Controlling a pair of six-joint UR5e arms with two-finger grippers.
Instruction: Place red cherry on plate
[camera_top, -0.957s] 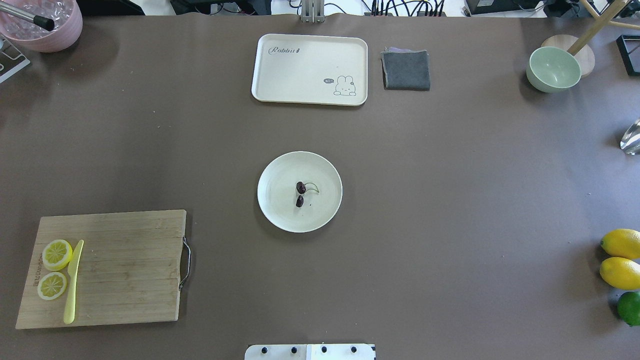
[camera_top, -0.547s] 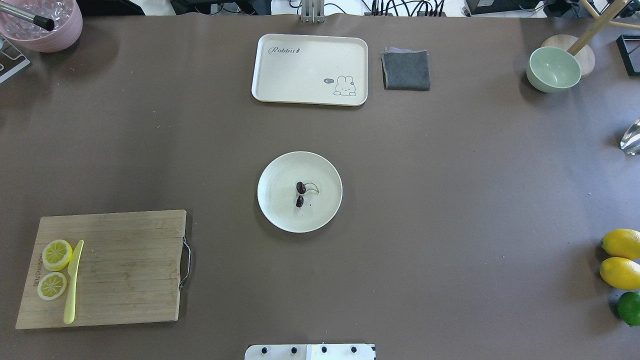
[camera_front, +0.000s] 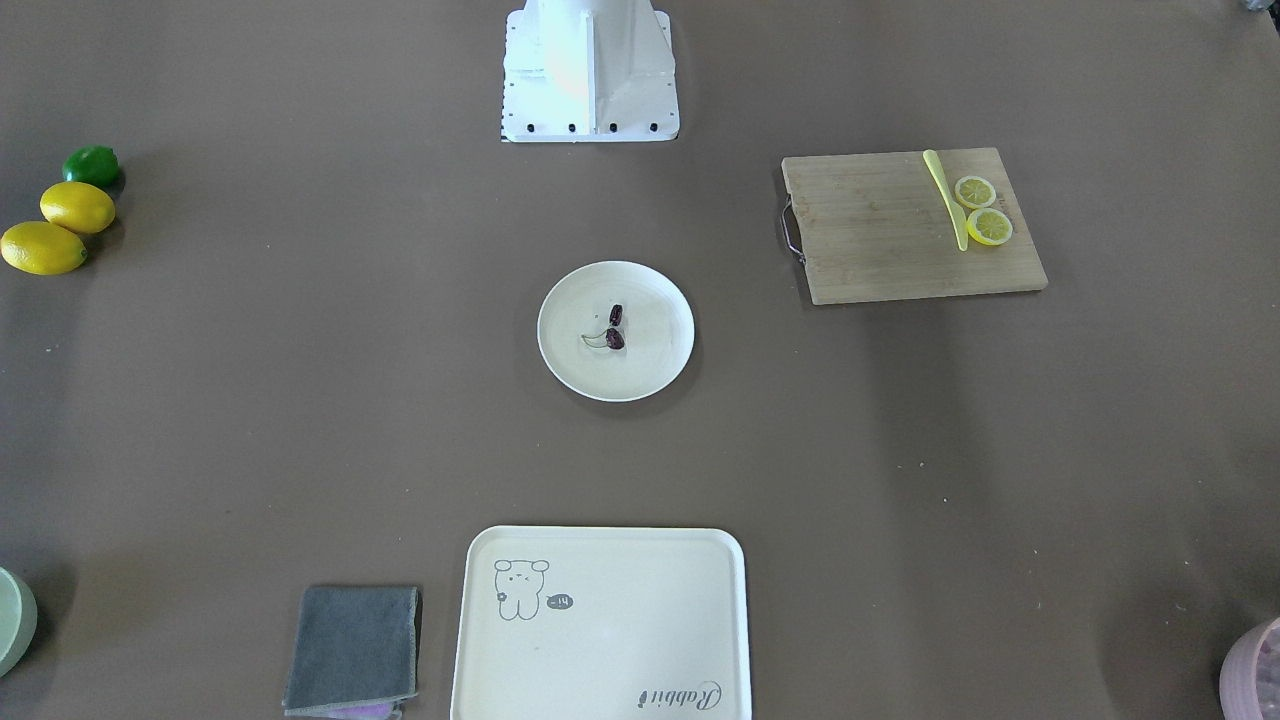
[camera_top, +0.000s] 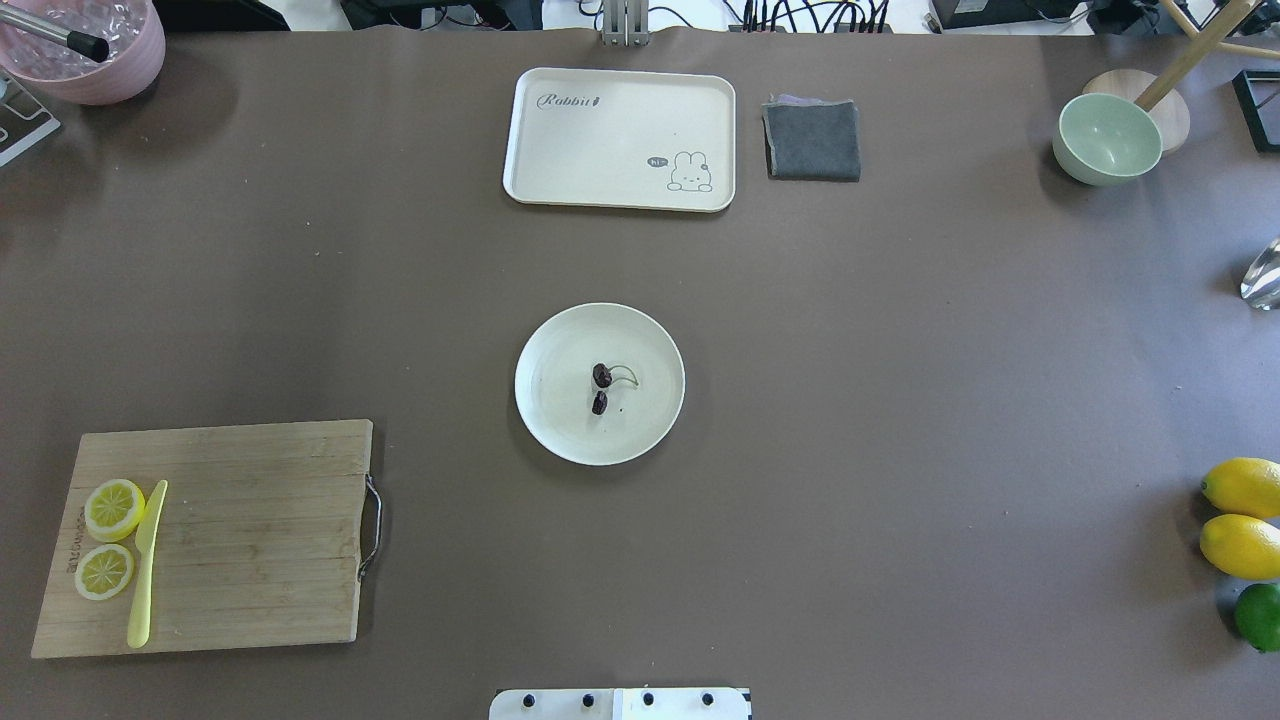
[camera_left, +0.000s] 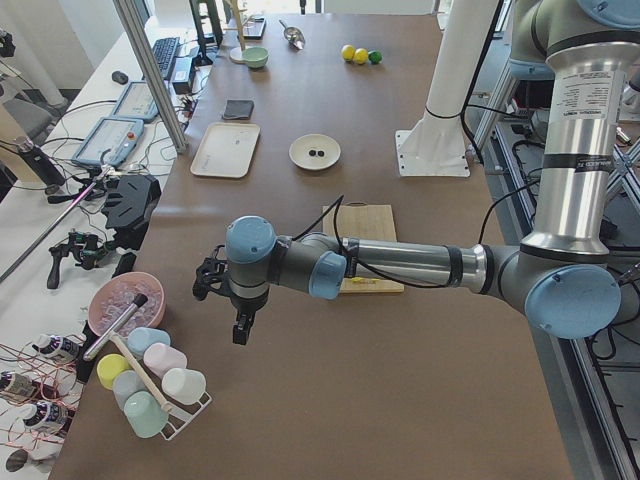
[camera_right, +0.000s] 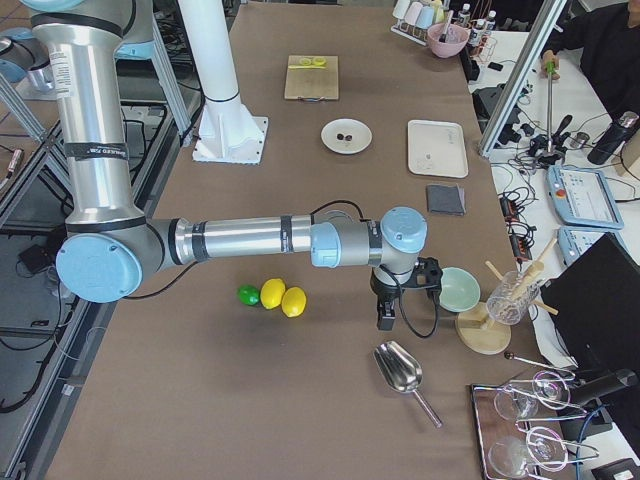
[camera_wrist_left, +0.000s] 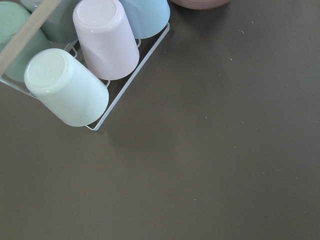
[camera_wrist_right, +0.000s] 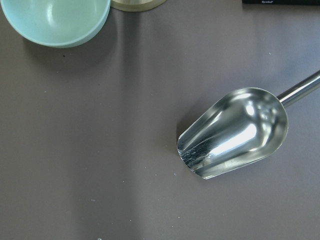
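We find the red cherry (camera_top: 601, 388) lying inside the plate (camera_top: 556, 425), close to its middle, the two dark fruits side by side with a thin stem curling toward the right of the overhead frame. The plate sits at the centre of that frame, below the cream tray (camera_top: 620, 140) and up and right of the wooden cutting board (camera_top: 250, 540). Neither arm is near it. We see the left gripper (camera_left: 240, 328) low in the left side view, hanging over bare table beside a rack of pastel cups (camera_wrist_left: 90, 75). The right gripper (camera_right: 385, 312) hangs right of centre in the right side view, above a metal scoop (camera_wrist_right: 235, 132) and near a green bowl (camera_wrist_right: 55, 20). We cannot tell whether either gripper's fingers are parted or closed.
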